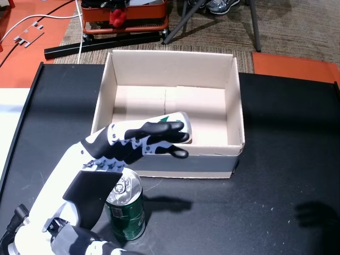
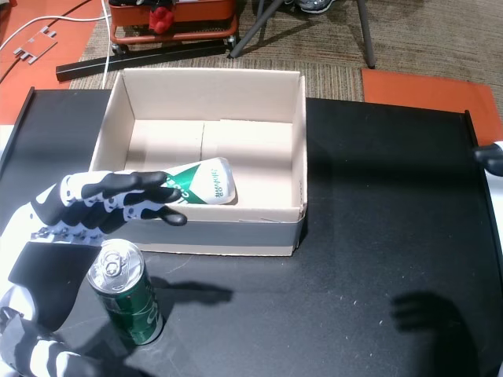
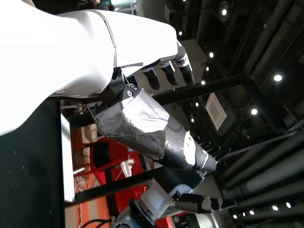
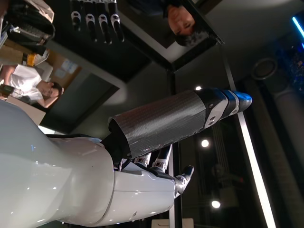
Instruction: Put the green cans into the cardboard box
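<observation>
A green and white can (image 1: pixel 178 121) (image 2: pixel 206 181) lies on its side inside the cardboard box (image 1: pixel 172 53) (image 2: pixel 209 73), against the front wall. My left hand (image 1: pixel 139 140) (image 2: pixel 110 200) hovers over that wall with straight, spread fingers, their tips reaching the can; it is open. In the left wrist view the left hand (image 3: pixel 142 118) also shows extended fingers. A second green can (image 1: pixel 126 205) (image 2: pixel 127 291) stands upright on the black table, below the left forearm. Only a dark tip of my right hand (image 2: pixel 490 156) shows at the table's right edge; in the right wrist view the right hand (image 4: pixel 156 161) is open.
The black table (image 1: pixel 287 159) spreads right of the box, with a hand's shadow near the front right. Beyond the far edge are a red cart (image 1: pixel 125 16), metal legs, shoes and orange floor mats. A white surface borders the table on the left.
</observation>
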Available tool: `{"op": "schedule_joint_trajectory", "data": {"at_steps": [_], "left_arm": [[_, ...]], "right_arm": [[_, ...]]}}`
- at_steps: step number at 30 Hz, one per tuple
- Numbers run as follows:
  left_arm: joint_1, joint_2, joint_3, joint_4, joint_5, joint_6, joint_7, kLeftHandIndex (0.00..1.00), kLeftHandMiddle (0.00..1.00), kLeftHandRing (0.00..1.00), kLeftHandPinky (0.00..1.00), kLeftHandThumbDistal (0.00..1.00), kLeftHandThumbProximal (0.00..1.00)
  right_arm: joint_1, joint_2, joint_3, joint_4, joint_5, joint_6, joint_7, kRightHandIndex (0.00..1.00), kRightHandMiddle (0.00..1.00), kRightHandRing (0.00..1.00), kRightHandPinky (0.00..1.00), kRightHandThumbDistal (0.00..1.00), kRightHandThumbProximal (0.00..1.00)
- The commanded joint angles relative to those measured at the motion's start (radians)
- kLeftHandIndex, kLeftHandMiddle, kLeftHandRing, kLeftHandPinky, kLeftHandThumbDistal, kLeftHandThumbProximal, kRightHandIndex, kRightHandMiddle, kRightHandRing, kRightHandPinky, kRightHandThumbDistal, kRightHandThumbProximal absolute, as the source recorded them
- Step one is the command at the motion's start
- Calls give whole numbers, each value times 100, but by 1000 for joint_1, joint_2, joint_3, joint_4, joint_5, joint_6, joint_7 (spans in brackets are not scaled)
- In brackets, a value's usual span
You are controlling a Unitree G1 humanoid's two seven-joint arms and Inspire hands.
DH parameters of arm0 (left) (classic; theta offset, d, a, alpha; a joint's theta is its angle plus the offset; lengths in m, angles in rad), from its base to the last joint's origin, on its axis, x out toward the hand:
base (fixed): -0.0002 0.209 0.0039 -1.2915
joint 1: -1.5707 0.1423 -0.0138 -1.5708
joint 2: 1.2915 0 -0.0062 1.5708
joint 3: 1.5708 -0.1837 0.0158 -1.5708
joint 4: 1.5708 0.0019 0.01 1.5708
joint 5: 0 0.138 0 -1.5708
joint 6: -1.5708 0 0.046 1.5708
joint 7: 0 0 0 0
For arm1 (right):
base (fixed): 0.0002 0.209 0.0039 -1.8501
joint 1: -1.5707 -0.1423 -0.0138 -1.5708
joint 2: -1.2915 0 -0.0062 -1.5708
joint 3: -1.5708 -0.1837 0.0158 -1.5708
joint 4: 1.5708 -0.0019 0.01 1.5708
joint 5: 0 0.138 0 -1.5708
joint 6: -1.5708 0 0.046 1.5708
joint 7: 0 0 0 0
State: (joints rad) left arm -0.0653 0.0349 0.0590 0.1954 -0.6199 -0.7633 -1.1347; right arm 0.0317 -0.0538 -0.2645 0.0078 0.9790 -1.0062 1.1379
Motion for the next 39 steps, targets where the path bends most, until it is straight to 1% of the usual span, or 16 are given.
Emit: {"op": "schedule_joint_trajectory", "data": {"at_steps": [1, 4, 6, 9, 10, 13, 17, 19, 24, 25, 30, 32, 35, 37, 38, 39], "left_arm": [[-17, 28, 21, 9, 12, -24, 8, 71, 81, 84, 84, 100, 37], [-46, 50, 43, 16, 34, -42, 39, 72, 82, 85, 84, 100, 35], [-55, 66, 50, 17, 45, -25, 69, 73, 83, 84, 82, 100, 33], [-61, 77, 47, 11, 48, -7, 95, 72, 81, 83, 80, 100, 33], [-63, 78, 44, 9, 50, -8, 101, 71, 80, 83, 79, 98, 33], [-68, 75, 39, 9, 64, -26, 118, 68, 79, 82, 78, 100, 32], [-64, 73, 26, 9, 75, -35, 127, 68, 79, 82, 79, 100, 34], [-62, 69, 18, 9, 73, -33, 128, 68, 79, 82, 80, 100, 33], [-56, 67, 2, 13, 68, -17, 129, 70, 80, 83, 81, 100, 35], [-58, 67, 1, 18, 70, -23, 128, 70, 80, 84, 81, 99, 36], [-68, 60, -8, 62, 57, -36, 103, 71, 81, 85, 83, 98, 38], [-71, 59, -15, 73, 44, -23, 87, 72, 81, 85, 83, 98, 35], [-77, 58, -21, 82, 40, -11, 72, 72, 81, 85, 83, 97, 36], [-80, 60, -23, 87, 44, -12, 66, 73, 81, 86, 84, 97, 36], [-81, 63, -24, 89, 50, -15, 63, 73, 82, 86, 85, 96, 37], [-82, 68, -29, 87, 46, -2, 54, 76, 83, 88, 85, 96, 33]], "right_arm": [[-3, 11, -16, 3, 15, 12, 14, 56, 59, 65, 94, 100, 69], [-4, 26, -27, -2, 6, 21, 17, 56, 59, 65, 94, 100, 70], [-3, 33, -32, -6, 4, 27, 21, 57, 59, 66, 94, 100, 70], [-5, 37, -41, -7, 12, 39, 37, 57, 60, 66, 94, 100, 69], [-5, 40, -44, -8, 13, 44, 39, 57, 59, 66, 93, 100, 68], [-1, 51, -48, -18, 14, 58, 39, 57, 59, 66, 93, 100, 66], [-6, 56, -60, -19, 16, 64, 53, 57, 59, 67, 94, 100, 70], [-6, 59, -65, -21, 14, 70, 53, 57, 59, 67, 94, 100, 70], [-3, 64, -72, -30, 6, 89, 46, 56, 58, 66, 94, 100, 69], [-3, 65, -73, -31, 8, 94, 48, 56, 58, 66, 94, 100, 69], [-3, 63, -81, -44, 5, 117, 42, 57, 60, 66, 92, 100, 69], [-6, 65, -87, -45, 5, 117, 44, 57, 60, 66, 92, 100, 70], [-7, 70, -91, -50, 5, 119, 37, 56, 59, 65, 92, 100, 70], [-7, 71, -95, -52, 8, 123, 36, 56, 59, 66, 92, 100, 69], [-6, 70, -97, -52, 11, 127, 37, 56, 59, 66, 92, 100, 68], [-5, 67, -100, -51, 13, 130, 40, 57, 59, 66, 93, 100, 68]]}}
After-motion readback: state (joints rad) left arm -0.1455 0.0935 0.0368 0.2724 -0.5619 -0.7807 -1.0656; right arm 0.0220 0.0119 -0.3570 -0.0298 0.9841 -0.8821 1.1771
